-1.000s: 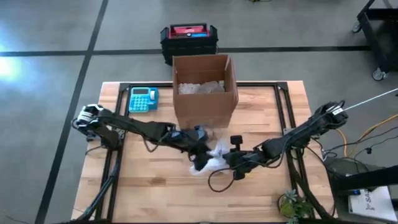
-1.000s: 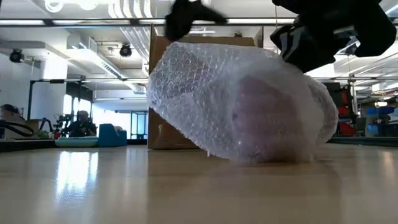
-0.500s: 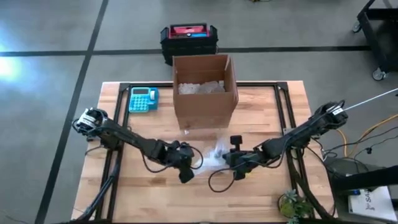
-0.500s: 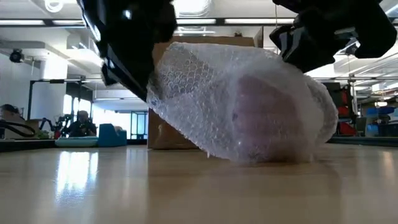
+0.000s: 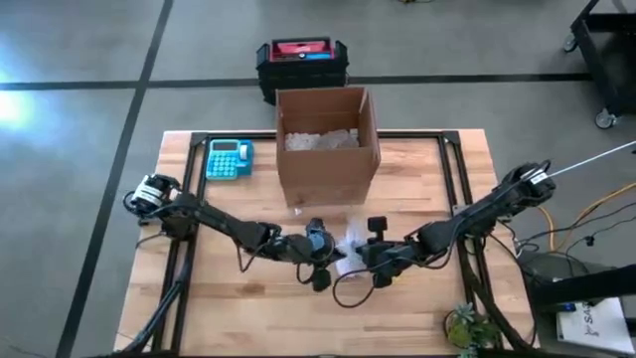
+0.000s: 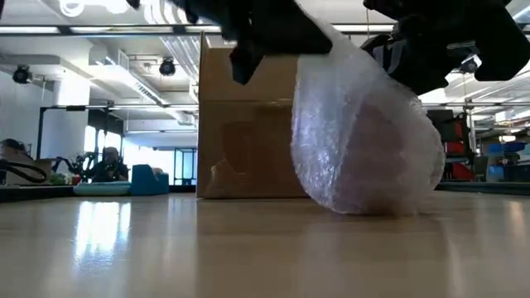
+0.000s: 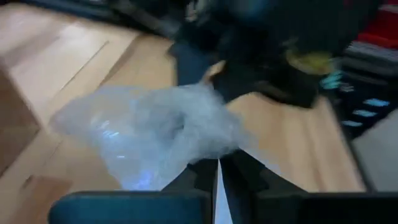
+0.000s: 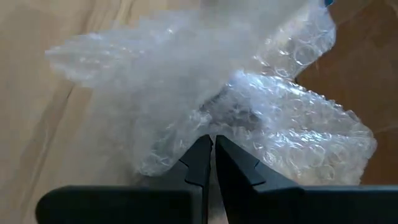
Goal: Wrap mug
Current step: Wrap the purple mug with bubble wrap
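Note:
A bundle of clear bubble wrap [image 5: 348,249] lies on the wooden table in front of the cardboard box. In the low view a dim pinkish shape [image 6: 373,141], which I take for the mug, shows through the wrap; the mug itself is hidden. My left gripper [image 5: 323,267] is at the bundle's near left side, shut on a flap of the wrap. My right gripper [image 5: 360,255] is at the bundle's right side, shut on the wrap. The bundle [image 6: 368,145] rests on the table by its underside. My left gripper pinches a thin flap of the bubble wrap [image 7: 217,177] between its two fingers. The flap [image 6: 319,50] runs taut from the bundle up and leftward to the gripper, above the bundle. My right gripper pinches a gathered fold of the bubble wrap [image 8: 210,132] between its two fingertips, several layers thick as it looks. It comes slanting down from the table's right. The bundle stays on the table below it.
The open cardboard box [image 5: 326,139], holding more wrap, stands just behind the bundle. A blue calculator [image 5: 229,159] lies at the far left, a black and red case [image 5: 301,62] beyond the table, and a small plant [image 5: 467,326] at the near right corner.
My left gripper has swung from the bundle's far side round its left to its near side, then toward the right. The wrap's loose left part, spread wide a second ago, is now drawn up and over, and the bundle looks narrower. My right gripper has kept still.

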Tool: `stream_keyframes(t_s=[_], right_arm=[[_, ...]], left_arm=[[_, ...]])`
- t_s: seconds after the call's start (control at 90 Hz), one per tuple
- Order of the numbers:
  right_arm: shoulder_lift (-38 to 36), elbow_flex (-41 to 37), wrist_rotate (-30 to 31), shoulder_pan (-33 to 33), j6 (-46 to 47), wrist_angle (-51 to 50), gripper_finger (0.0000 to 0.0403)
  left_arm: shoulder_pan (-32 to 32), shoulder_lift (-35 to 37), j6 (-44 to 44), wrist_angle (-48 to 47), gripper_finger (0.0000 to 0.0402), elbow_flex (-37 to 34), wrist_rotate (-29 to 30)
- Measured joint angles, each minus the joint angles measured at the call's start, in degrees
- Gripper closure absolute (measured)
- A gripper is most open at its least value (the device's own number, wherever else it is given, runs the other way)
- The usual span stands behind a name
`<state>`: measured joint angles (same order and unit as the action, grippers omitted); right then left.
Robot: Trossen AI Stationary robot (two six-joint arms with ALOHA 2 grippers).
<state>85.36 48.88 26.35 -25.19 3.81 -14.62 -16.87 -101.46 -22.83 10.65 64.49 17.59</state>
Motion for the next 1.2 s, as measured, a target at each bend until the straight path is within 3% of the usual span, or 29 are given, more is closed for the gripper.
stream_keyframes(t_s=[0.356,0.667,0.911,1.2], right_arm=[[-0.22,0.12,0.70,-0.05,-0.17,-0.50,0.0389],[-3.50,12.51,1.94,-0.79,1.51,-26.13,0.0389],[-1.18,12.88,-1.31,0.18,-2.91,-17.13,0.0389],[7.38,9.59,-8.67,3.23,0.29,-14.79,0.0390]], left_arm=[[2.43,-8.47,-0.84,-0.19,0.0400,6.23,-2.41],[2.52,-12.12,-3.34,-0.54,0.0400,7.43,-2.81],[2.50,-11.17,-3.21,0.18,0.0400,7.23,-3.22],[2.34,-8.29,-3.77,-1.53,0.0399,6.94,-5.34]])
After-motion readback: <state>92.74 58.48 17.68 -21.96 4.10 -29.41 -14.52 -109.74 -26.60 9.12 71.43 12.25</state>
